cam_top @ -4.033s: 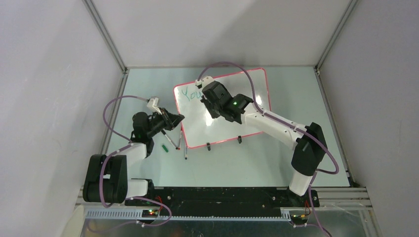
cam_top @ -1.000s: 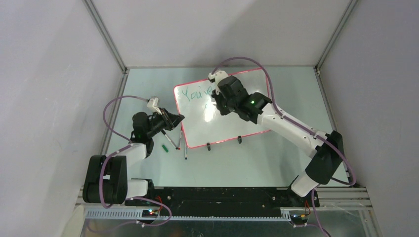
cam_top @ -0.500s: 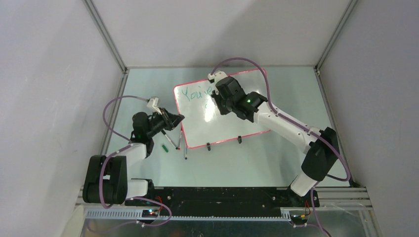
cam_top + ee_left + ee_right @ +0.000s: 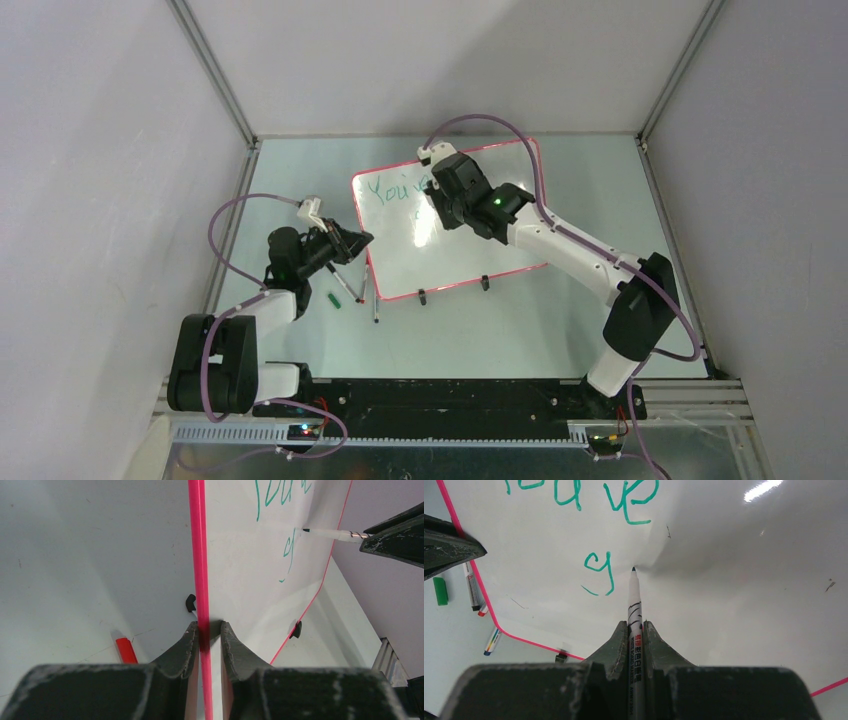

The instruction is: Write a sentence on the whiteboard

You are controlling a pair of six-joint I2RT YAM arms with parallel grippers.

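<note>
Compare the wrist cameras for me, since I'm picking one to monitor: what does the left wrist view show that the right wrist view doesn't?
Only the left wrist view: both fingers of the left gripper pinching the whiteboard by its pink rim, and a red piece on the table. Only the right wrist view: the printed label on the marker in the shut right gripper, a green cap and spare markers beside the board. Both: the whiteboard, the green writing and the marker's tip.
</note>
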